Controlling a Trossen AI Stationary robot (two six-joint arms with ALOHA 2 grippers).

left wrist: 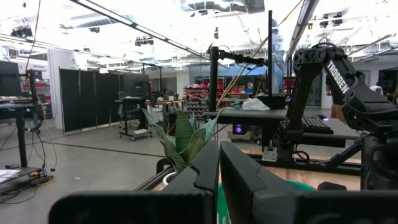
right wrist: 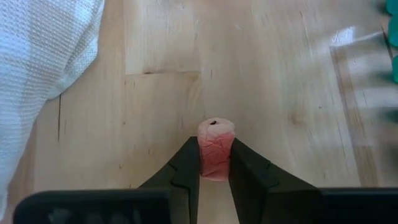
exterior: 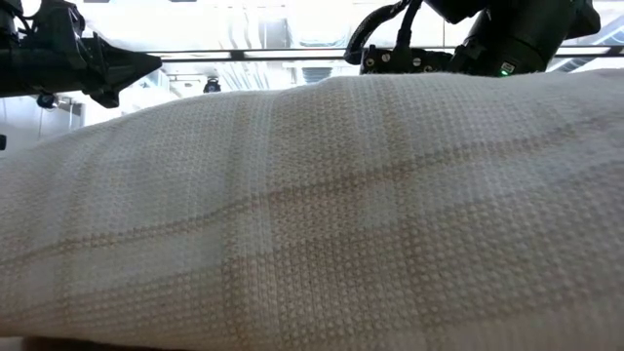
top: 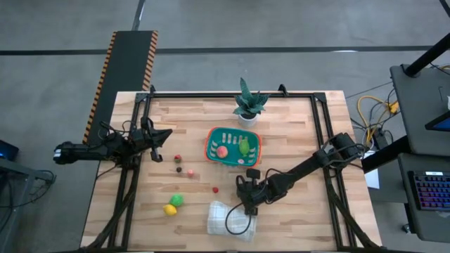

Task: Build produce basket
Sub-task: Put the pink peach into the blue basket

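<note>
The wooden tabletop carries everything, with 2 dark arms reaching over it from either side. A folded white cloth lies at the near edge, and in the low view it fills almost the whole picture. A green potted plant stands at the far edge, just beyond the basket.

The teal basket with its orange rim sits near the middle of the tabletop. Inside it lie a pink piece and a green piece, side by side.

The right tool is low over the wood between the basket and the cloth, just beside the cloth's far edge. Its 2 fingers are clamped on a small pink-red piece that stands upright between them, its pale top showing a dark dimple.

The left tool hangs at the left side of the tabletop, well apart from the basket, with its fingers pressed together and holding nothing.

Loose produce lies on the left half: a green piece touching a yellow piece near the cloth, and 4 tiny berries between them and the basket, 1 red, 1 dark, 1 pink and 1 more red.
</note>
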